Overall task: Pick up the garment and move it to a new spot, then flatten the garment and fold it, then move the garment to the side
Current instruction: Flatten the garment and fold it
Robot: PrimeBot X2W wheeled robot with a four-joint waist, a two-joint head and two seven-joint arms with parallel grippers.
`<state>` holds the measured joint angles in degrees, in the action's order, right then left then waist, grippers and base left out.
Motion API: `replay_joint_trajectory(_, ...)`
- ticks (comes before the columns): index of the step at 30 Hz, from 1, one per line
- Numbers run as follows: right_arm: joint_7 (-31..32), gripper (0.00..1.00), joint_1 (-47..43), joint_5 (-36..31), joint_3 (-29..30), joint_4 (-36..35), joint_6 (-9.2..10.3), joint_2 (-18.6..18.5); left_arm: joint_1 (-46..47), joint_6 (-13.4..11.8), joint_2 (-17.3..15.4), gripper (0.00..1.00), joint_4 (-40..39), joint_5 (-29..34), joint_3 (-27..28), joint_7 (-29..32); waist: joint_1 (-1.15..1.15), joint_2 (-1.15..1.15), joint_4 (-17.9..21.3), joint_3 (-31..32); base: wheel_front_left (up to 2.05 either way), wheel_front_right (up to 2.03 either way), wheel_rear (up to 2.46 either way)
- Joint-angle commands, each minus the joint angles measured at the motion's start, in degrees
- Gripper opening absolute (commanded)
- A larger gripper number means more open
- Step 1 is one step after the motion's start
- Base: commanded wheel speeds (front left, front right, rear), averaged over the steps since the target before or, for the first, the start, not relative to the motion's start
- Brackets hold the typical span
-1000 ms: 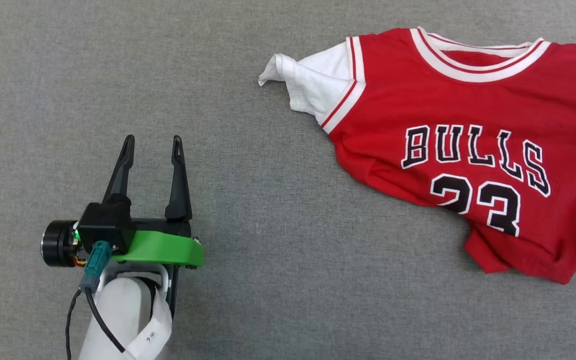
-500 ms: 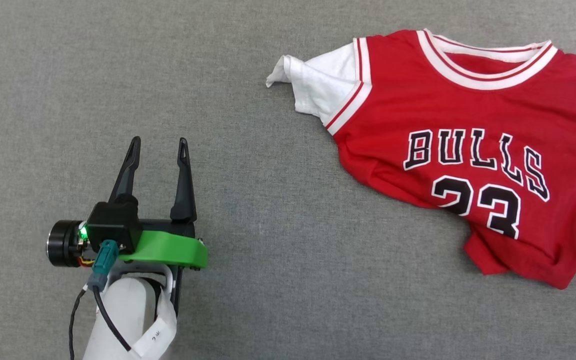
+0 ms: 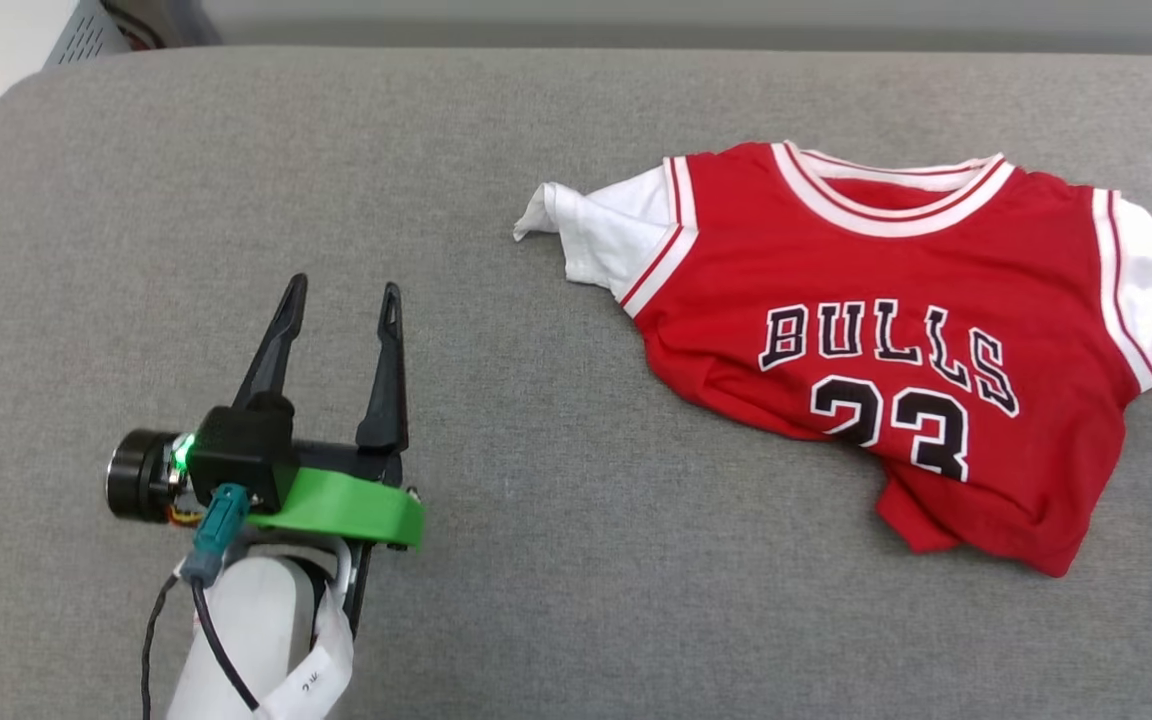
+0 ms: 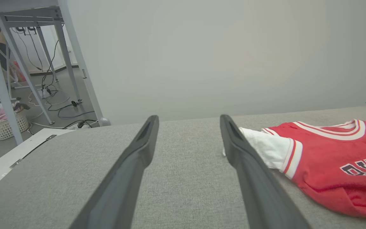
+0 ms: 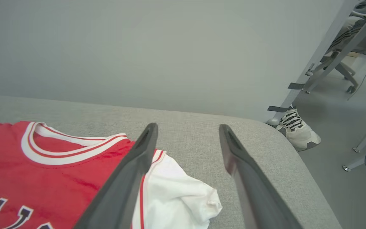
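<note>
garment [image 3: 886,265]: red jersey cloth, white sleeves, striped trim, hem rumpled, lying on the right part of the grey woven pad [image 3: 556,560] | left gripper [image 3: 341,288]: tapered dark fingers apart, empty, over pad's left part | right gripper [image 5: 187,125]: fingers apart, above pad's right end

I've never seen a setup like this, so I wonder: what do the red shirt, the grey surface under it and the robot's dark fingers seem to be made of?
Shirt: soft knit cloth with a faint sheen, probably synthetic; it wrinkles and drapes.
Grey surface: matte woven upholstery, likely padded; visible weave, rounded edge.
Fingers: dark, matte, rigid, probably plastic; smooth faces, hollowed tips.
</note>
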<state>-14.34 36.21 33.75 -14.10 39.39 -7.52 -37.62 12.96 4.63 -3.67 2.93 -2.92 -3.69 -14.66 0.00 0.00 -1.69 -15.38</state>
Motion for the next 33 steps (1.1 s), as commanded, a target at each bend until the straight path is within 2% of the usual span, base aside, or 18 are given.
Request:
replay_joint_trajectory(1,-0.4,1.0,-2.4,-1.4,1.3,-2.6,0.03,1.6,2.0,0.8,-0.9,1.0,-0.2,0.0,-0.5,-0.3,0.0,0.0,1.0,1.4,0.0,0.0,0.0)
replay_joint_trajectory(8,-0.5,1.0,-13.4,-8.8,9.2,-18.0,0.03,8.8,12.8,2.7,-6.5,1.0,5.1,-2.6,-7.5,0.3,0.0,0.0,2.4,2.4,0.0,0.0,0.0)
replay_joint_trajectory(12,1.1,1.0,-18.7,-11.4,12.4,-25.9,0.03,12.7,20.9,2.8,-11.5,1.0,7.6,-8.9,-16.4,5.8,0.0,0.0,3.3,2.3,0.0,0.0,0.0)
replay_joint_trajectory(20,5.4,1.0,-27.2,-14.0,16.0,-36.5,0.03,19.2,36.0,2.8,-18.3,1.0,9.2,-27.3,-34.6,25.0,0.0,0.0,5.1,1.0,0.0,0.0,0.0)
replay_joint_trajectory(21,5.9,1.0,-28.0,-14.5,16.0,-37.7,0.03,20.0,39.1,2.8,-19.5,1.0,9.5,-31.6,-39.9,30.7,0.0,0.0,5.8,0.5,0.0,0.0,0.0)
replay_joint_trajectory(24,6.5,1.0,-28.2,-15.1,15.7,-39.1,0.03,21.0,43.7,2.8,-21.0,1.0,9.6,-37.0,-47.6,38.4,0.0,0.0,6.9,-0.4,0.0,0.0,0.0)
replay_joint_trajectory(28,6.5,1.0,-27.4,-15.2,14.9,-39.3,0.03,21.4,48.5,2.8,-22.3,1.0,9.4,-43.2,-57.1,46.3,0.0,0.0,8.2,-1.9,0.0,0.0,0.0)
replay_joint_trajectory(31,6.6,1.0,-26.7,-15.6,14.6,-39.6,0.03,21.9,51.6,2.9,-23.0,1.0,9.5,-46.5,-62.4,49.4,0.0,0.0,9.2,-3.3,0.0,0.0,0.0)
replay_joint_trajectory(32,6.3,1.0,-25.6,-15.7,13.9,-39.4,0.03,22.3,54.5,2.9,-23.6,1.0,10.2,-48.4,-66.7,51.5,0.0,0.0,10.3,-5.1,0.0,0.0,0.0)
replay_joint_trajectory(33,6.1,1.0,-25.1,-15.7,13.6,-39.4,0.03,22.4,55.2,2.9,-23.7,1.0,10.3,-49.0,-67.6,52.0,0.0,0.0,10.7,-5.9,0.0,0.0,0.0)
